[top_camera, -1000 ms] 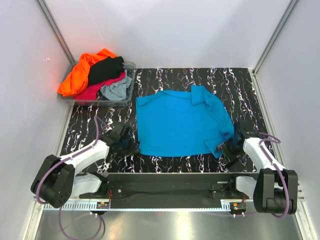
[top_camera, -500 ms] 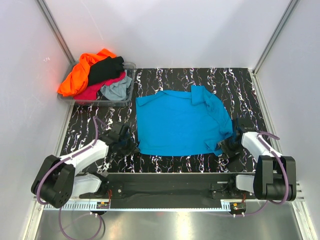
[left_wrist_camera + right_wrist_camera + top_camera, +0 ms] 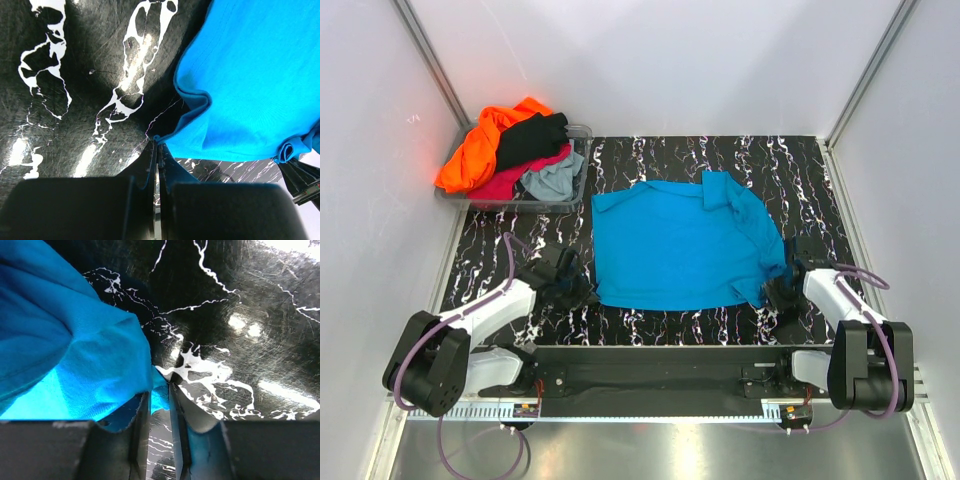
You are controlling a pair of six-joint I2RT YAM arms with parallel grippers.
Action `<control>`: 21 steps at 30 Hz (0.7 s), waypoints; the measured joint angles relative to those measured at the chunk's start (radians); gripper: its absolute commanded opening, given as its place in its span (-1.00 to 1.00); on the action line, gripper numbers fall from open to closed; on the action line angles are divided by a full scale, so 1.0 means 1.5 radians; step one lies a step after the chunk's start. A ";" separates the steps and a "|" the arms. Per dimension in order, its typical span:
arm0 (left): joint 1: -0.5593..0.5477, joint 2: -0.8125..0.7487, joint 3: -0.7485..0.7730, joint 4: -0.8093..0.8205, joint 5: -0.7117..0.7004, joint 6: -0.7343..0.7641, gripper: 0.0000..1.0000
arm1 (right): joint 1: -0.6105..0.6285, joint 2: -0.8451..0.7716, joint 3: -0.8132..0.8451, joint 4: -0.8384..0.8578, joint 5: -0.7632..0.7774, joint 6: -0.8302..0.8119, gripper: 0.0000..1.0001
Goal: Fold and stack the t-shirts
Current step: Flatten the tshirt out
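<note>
The left gripper (image 3: 157,146) and right gripper (image 3: 160,392) grasp near corners of the turquoise-blue cloth t-shirt (image 3: 680,250). Folding seems to start; lift both evenly.

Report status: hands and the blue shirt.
Left hand shut on turquoise t-shirt, near-left corner. Right hand closing on near-right corner. Spread mostly flat. Other shirts piled in bin, far left.

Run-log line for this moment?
left gripper: shut on near-left corner of turquoise-blue cloth t-shirt | right gripper: closing on its near-right corner | shirt: spread on black marbled table
</note>
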 measured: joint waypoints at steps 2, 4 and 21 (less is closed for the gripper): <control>0.000 0.000 0.000 0.000 0.002 0.000 -1.00 | 0.002 -0.005 -0.004 0.003 0.002 0.004 -0.73; 0.000 0.000 0.000 0.000 0.002 -0.001 -1.00 | 0.003 -0.014 -0.012 0.011 0.007 0.008 -1.00; 0.007 -0.053 0.039 -0.048 0.002 0.059 -1.00 | 0.004 -0.135 0.121 -0.023 -0.040 -0.153 -1.00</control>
